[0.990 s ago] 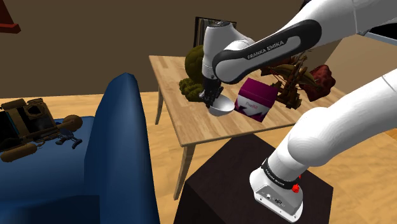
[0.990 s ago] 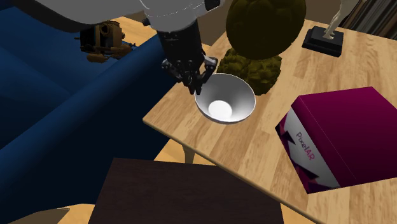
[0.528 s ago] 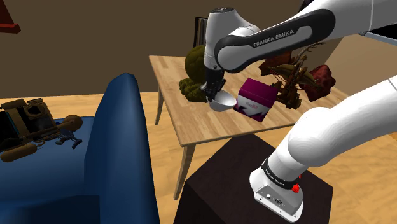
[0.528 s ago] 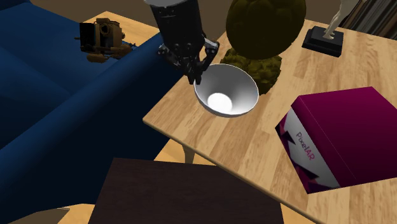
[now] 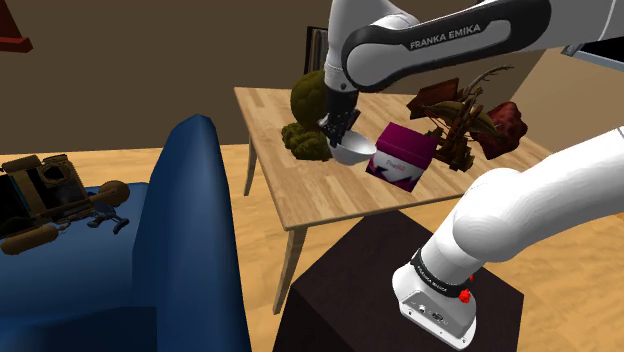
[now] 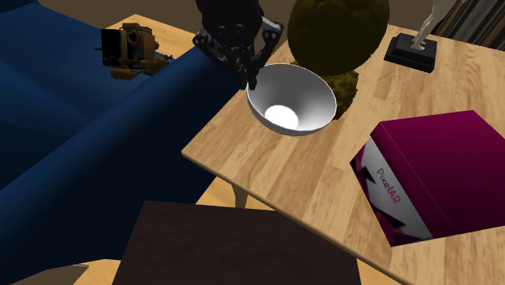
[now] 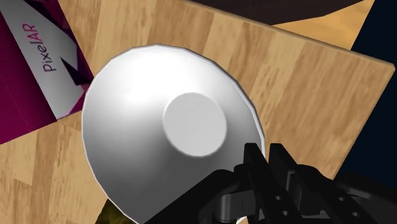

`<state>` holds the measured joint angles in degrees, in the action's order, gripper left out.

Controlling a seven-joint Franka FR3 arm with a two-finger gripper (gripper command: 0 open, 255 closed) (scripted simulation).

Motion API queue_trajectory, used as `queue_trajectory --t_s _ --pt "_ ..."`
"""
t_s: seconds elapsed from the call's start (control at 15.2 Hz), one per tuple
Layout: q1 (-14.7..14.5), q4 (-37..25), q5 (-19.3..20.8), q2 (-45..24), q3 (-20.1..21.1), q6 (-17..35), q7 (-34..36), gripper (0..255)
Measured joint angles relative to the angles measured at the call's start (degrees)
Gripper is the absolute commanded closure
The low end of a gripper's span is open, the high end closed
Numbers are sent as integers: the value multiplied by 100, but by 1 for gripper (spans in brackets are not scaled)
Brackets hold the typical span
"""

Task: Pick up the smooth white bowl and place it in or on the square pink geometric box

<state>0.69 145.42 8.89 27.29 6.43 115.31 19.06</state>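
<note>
A smooth white bowl hangs above the wooden table, held by its rim. My black gripper is shut on the rim on the side away from the box. In the wrist view the fingers clasp the rim, and the bowl tilts with its flat base in sight. The magenta box, with a white printed side, stands on the table just beyond the bowl, at the shoulder view's right.
An olive-green bushy ornament stands close behind the bowl. A dark reddish plant sits behind the box and a small statue at the table's back. A blue sofa flanks the table. The dark stand lies below.
The gripper has lifted the bowl higher off the table, mostly straight up. The box has not moved.
</note>
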Motion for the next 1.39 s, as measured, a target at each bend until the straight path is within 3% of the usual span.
queue_trajectory --t_s 1.06,1.39 --pt "-15 -1010 -77 280 -29 -1272 -232 255" --pt "202 -875 157 637 -473 -1396 -798 255"
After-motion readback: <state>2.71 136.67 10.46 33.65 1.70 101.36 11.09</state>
